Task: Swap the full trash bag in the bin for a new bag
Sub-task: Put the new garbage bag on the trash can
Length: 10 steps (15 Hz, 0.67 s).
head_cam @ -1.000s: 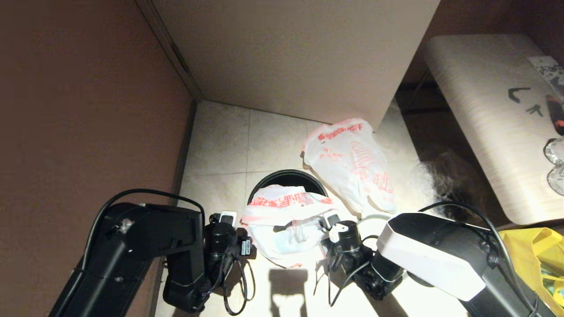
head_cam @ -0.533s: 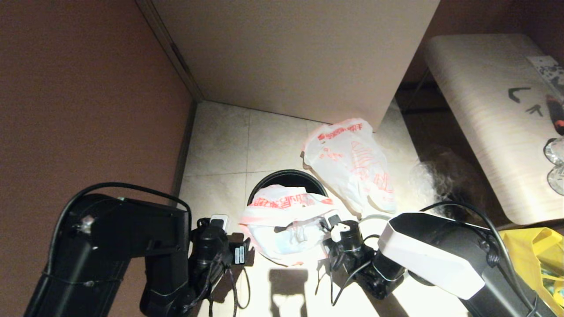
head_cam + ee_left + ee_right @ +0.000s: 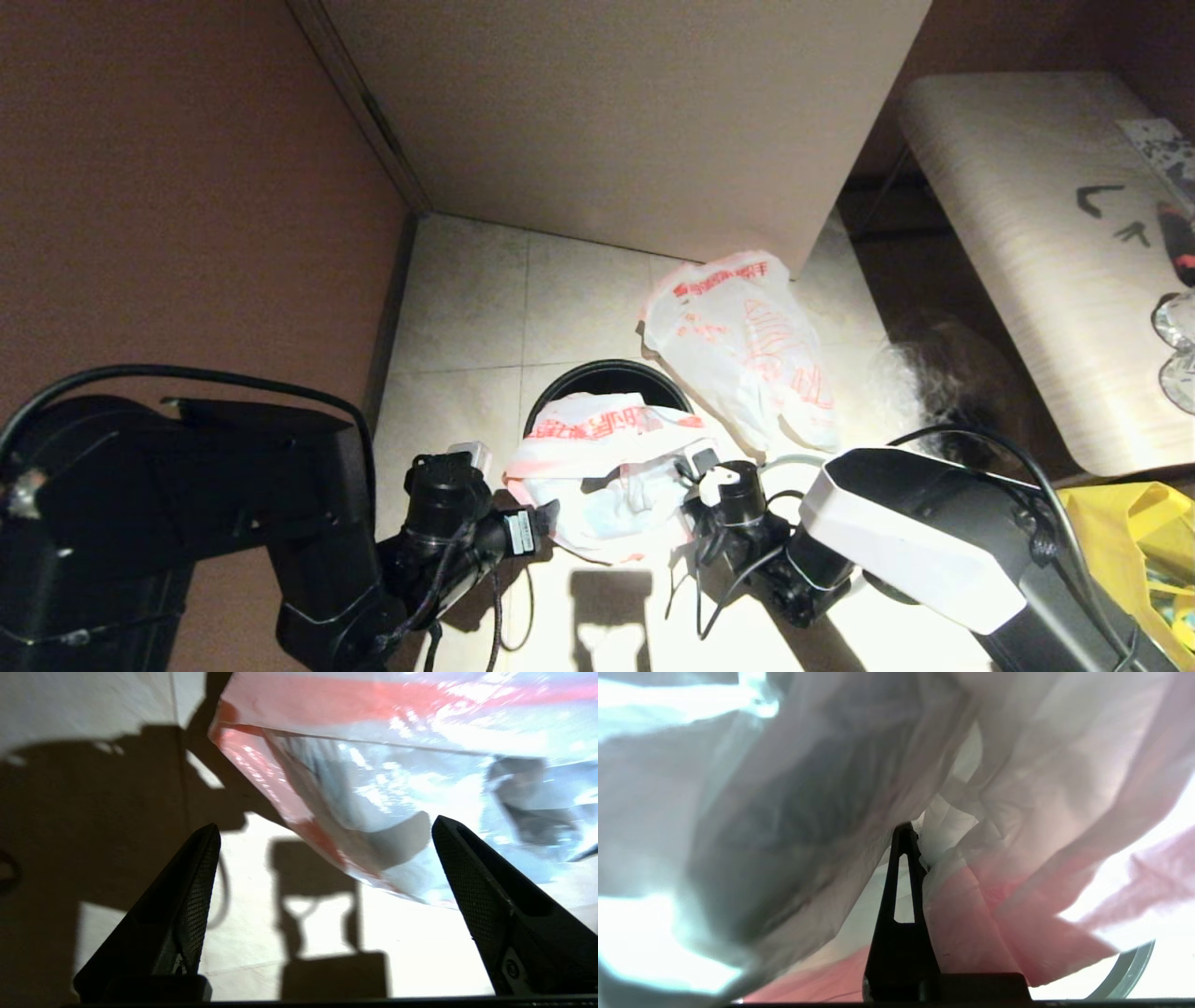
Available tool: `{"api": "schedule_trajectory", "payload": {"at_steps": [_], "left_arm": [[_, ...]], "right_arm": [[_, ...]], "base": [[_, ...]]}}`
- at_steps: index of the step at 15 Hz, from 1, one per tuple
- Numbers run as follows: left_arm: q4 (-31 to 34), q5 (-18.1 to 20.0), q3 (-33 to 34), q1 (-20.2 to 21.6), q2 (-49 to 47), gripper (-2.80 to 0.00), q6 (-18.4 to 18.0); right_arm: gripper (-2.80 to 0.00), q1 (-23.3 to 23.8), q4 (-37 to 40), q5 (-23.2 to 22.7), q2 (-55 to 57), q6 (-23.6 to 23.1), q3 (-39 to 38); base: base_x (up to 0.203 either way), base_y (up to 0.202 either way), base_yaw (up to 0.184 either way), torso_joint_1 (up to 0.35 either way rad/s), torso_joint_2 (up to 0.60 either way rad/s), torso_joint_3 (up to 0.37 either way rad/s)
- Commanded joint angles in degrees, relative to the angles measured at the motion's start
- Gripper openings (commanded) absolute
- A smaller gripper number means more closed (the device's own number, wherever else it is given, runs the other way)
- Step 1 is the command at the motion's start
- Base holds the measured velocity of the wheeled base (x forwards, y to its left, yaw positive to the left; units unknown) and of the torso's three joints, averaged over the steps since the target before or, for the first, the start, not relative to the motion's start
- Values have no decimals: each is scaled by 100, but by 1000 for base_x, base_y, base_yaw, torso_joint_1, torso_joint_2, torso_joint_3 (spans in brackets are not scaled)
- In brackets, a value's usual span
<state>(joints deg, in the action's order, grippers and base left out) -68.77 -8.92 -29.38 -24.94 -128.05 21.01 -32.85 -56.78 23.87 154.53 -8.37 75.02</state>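
Observation:
The black bin (image 3: 611, 375) stands on the tiled floor. The new bag (image 3: 602, 462), limp and white with red print, lies draped over the bin's near rim and spills onto the floor. My right gripper (image 3: 680, 474) is shut on a fold of the new bag (image 3: 1008, 868), its fingertips (image 3: 904, 830) pinched into the film. My left gripper (image 3: 549, 513) stands open just off the bag's left edge, nothing between its fingers (image 3: 201, 868); the new bag (image 3: 397, 779) hangs just ahead of them. The full trash bag (image 3: 747, 341), bulging, lies on the floor right of the bin.
A loose grey ring (image 3: 792, 459) lies on the floor by my right wrist, and the grey ring (image 3: 1134, 966) shows under the bag too. A yellow bag (image 3: 1134, 527) sits at far right below a pale table (image 3: 1027, 243). Walls close in at left and behind.
My left gripper has opened and let go of the bag's left edge, and the left arm has drawn back toward me and higher. The right arm has held still.

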Motion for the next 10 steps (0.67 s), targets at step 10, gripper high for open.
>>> {"api": "schedule_trajectory", "payload": {"at_steps": [10], "left_arm": [[1924, 189, -1969, -300, -224, 0, 667]], "right_arm": [[-280, -70, -52, 4, 52, -8, 13]], "base": [[0, 0, 0, 0, 0, 0]]}}
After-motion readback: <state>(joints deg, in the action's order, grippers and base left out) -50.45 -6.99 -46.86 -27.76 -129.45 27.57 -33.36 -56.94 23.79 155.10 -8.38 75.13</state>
